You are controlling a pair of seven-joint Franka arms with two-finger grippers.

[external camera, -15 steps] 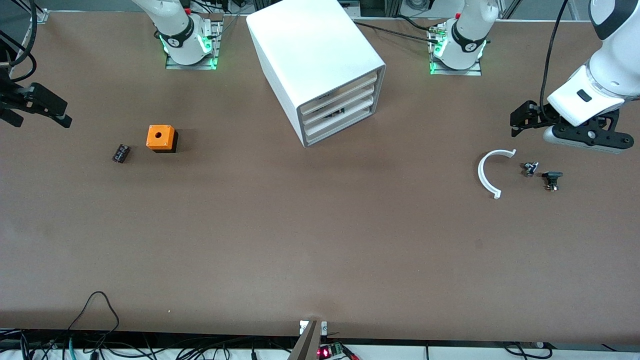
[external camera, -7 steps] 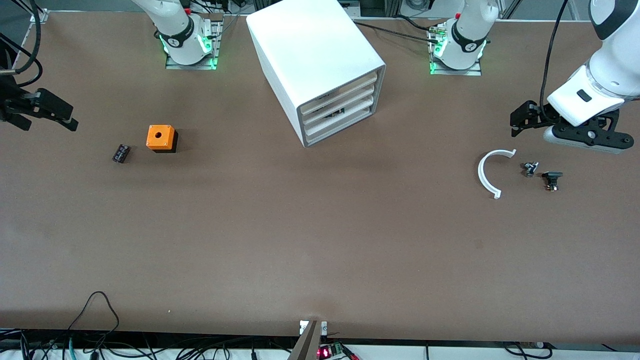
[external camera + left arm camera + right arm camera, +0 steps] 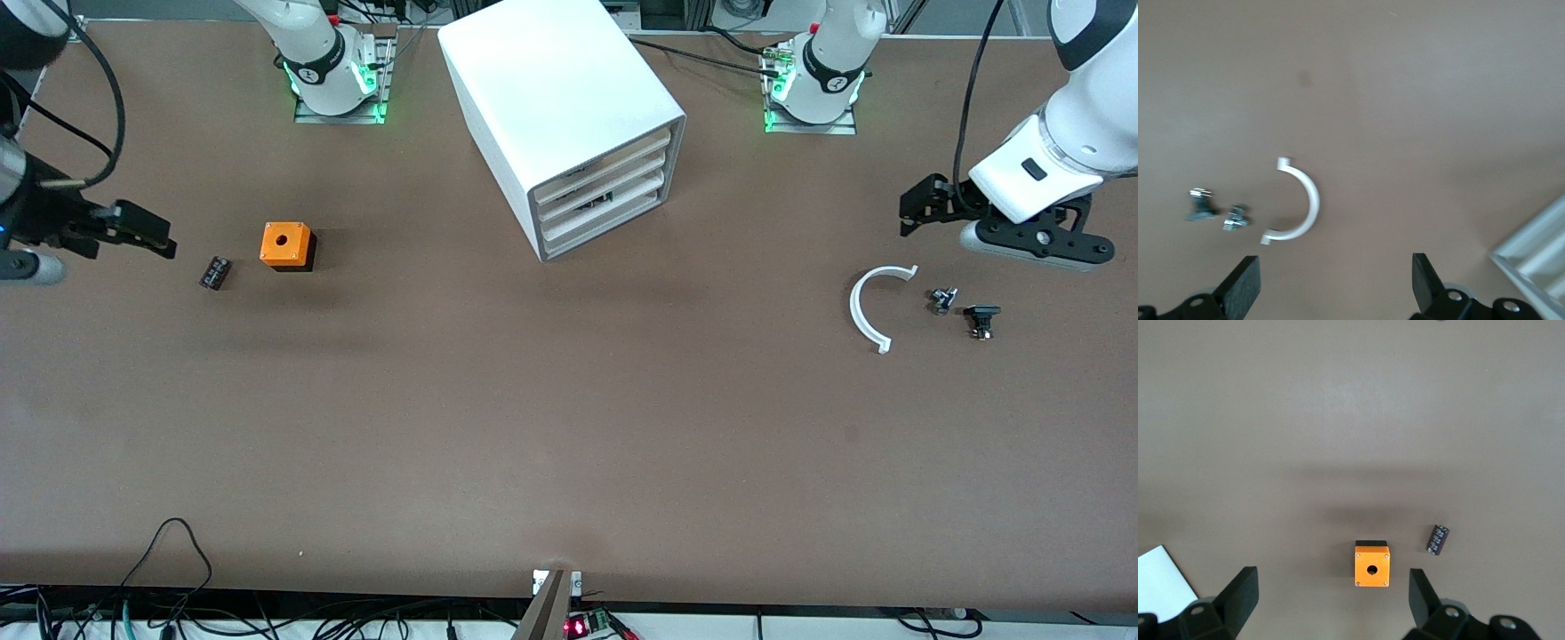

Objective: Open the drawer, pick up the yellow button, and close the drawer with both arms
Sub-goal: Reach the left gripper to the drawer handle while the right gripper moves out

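Over the table's right-arm end, the right gripper (image 3: 142,233) has been swung toward the ribbed block (image 3: 214,272), jaws spread, empty; left gripper (image 3: 920,206) likewise; drawer cabinet (image 3: 569,124) untouched.

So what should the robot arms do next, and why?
Probably one arm should move to the front of the white drawer cabinet. All its drawers look shut and no button shows anywhere. Both grippers are open and empty: the right gripper is over the table near the small dark block, the left gripper above the white curved piece.
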